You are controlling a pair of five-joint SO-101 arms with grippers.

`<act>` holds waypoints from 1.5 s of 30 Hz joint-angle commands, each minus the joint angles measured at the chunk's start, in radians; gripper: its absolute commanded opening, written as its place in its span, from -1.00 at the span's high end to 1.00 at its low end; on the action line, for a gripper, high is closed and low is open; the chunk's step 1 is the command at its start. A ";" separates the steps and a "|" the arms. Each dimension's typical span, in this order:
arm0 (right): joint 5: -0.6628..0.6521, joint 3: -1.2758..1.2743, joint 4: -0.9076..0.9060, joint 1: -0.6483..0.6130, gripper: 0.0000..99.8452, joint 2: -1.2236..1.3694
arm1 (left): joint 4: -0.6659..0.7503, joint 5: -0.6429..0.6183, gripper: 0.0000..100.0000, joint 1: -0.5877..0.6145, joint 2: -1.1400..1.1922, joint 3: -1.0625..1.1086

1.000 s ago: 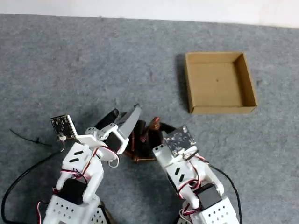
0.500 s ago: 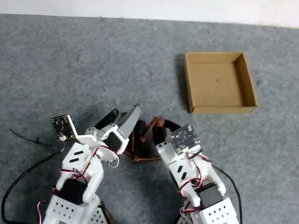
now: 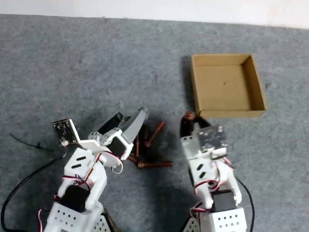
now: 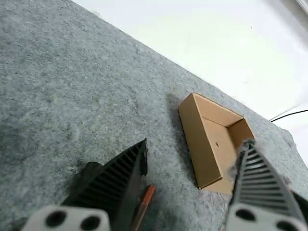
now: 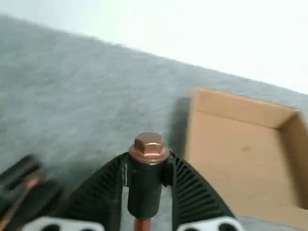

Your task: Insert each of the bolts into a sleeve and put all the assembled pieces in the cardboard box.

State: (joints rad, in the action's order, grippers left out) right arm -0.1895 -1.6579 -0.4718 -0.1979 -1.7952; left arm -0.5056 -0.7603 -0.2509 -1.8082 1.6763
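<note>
Right wrist view: right end effector grips sleeve with bolt inserted.

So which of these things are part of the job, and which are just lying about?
Job: cardboard box; sleeved bolt in the right gripper; loose bolts by the left gripper.
Lying about: thin black wire on the grey mat.
</note>
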 commanded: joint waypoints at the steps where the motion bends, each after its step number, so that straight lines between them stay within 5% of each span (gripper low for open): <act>1: 0.000 0.061 0.084 0.082 0.99 0.004 | 0.017 -0.008 0.43 0.012 -0.004 0.019; 12: 0.000 0.084 0.166 0.093 0.99 0.070 | 0.017 -0.006 0.43 0.012 -0.004 0.019; 19: 0.028 0.331 0.251 0.099 0.99 0.539 | 0.017 -0.006 0.43 0.012 -0.004 0.019; 30: 0.399 0.880 0.291 0.265 0.98 1.330 | 0.017 -0.006 0.43 0.012 -0.004 0.019; 45: 0.417 1.153 0.295 0.302 0.98 1.876 | 0.018 -0.005 0.43 0.012 -0.004 0.019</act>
State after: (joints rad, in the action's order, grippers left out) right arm 0.2248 -0.5823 -0.2186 0.0905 0.0736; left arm -0.5056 -0.7603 -0.2509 -1.8082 1.6763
